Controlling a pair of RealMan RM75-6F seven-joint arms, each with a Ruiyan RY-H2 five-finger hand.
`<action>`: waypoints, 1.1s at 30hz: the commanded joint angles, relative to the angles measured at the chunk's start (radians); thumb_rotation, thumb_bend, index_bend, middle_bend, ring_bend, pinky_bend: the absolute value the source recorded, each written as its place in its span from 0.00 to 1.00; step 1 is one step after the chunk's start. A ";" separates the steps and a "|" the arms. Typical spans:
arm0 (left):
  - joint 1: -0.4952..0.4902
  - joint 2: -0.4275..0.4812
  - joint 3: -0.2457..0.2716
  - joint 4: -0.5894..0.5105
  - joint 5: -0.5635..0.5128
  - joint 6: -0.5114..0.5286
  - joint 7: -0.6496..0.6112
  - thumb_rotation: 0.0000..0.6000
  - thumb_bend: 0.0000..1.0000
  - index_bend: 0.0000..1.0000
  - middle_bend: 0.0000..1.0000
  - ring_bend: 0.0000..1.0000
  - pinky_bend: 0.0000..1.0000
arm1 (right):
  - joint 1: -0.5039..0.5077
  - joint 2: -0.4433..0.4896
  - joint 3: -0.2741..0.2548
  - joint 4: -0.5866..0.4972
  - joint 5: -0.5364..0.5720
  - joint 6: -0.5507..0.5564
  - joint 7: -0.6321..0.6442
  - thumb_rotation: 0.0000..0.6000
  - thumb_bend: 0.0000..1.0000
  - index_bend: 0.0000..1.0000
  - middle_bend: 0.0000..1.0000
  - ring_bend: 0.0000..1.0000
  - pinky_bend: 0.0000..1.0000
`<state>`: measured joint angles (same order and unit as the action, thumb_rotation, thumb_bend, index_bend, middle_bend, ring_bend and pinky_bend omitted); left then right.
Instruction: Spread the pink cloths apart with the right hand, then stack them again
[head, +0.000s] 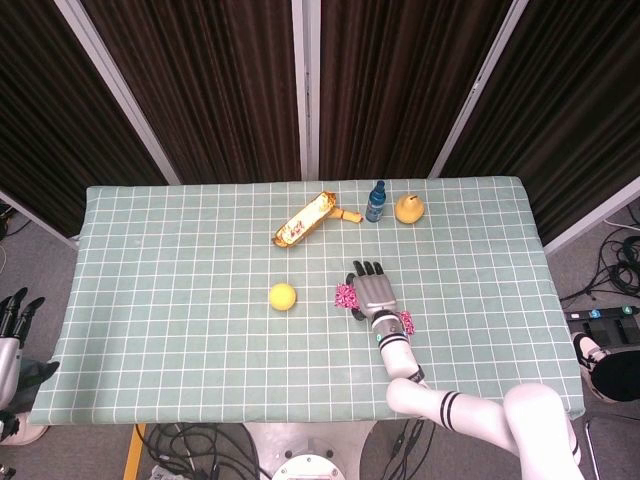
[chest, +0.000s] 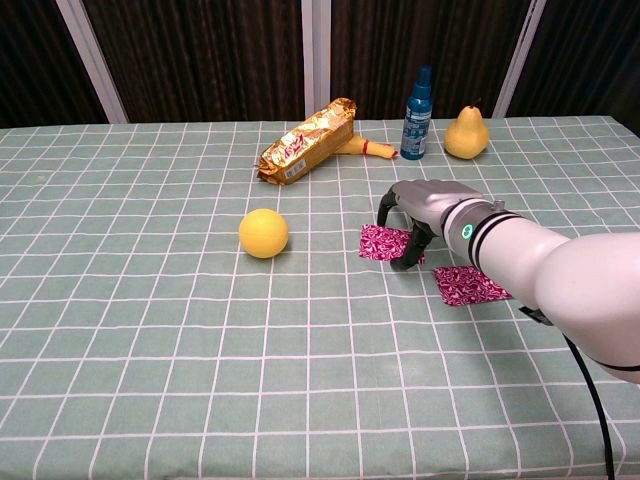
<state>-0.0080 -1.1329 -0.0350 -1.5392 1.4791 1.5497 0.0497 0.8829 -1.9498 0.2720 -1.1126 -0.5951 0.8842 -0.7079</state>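
Green checked tablecloth (chest: 150, 330), dark curtains (head: 200, 80) behind. Right hand (chest: 412, 208) sits fingers-down on one pink cloth (chest: 381, 241), not clearly gripping; second pink cloth (chest: 470, 283) lies at its 4 o'clock.

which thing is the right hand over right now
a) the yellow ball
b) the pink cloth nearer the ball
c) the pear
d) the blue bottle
b, since the right hand arches over the pink cloth nearer the ball, fingertips down at its edges, while the other pink cloth lies apart beside the forearm.
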 joint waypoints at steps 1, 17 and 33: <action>0.000 -0.001 -0.001 0.001 0.001 0.001 -0.001 1.00 0.04 0.17 0.14 0.10 0.10 | 0.003 0.003 -0.001 -0.007 0.007 0.004 -0.007 0.94 0.11 0.27 0.04 0.00 0.00; 0.003 -0.002 0.000 0.007 -0.001 0.000 -0.008 1.00 0.04 0.17 0.14 0.10 0.10 | 0.011 -0.011 -0.006 0.025 0.016 0.004 -0.012 0.90 0.10 0.27 0.04 0.00 0.00; 0.004 0.002 -0.002 0.002 0.000 0.002 0.000 1.00 0.04 0.17 0.14 0.10 0.10 | -0.010 0.050 -0.016 -0.067 -0.029 0.038 -0.002 0.99 0.14 0.39 0.05 0.00 0.00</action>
<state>-0.0043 -1.1306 -0.0368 -1.5375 1.4793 1.5511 0.0498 0.8802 -1.9209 0.2592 -1.1526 -0.6110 0.9135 -0.7145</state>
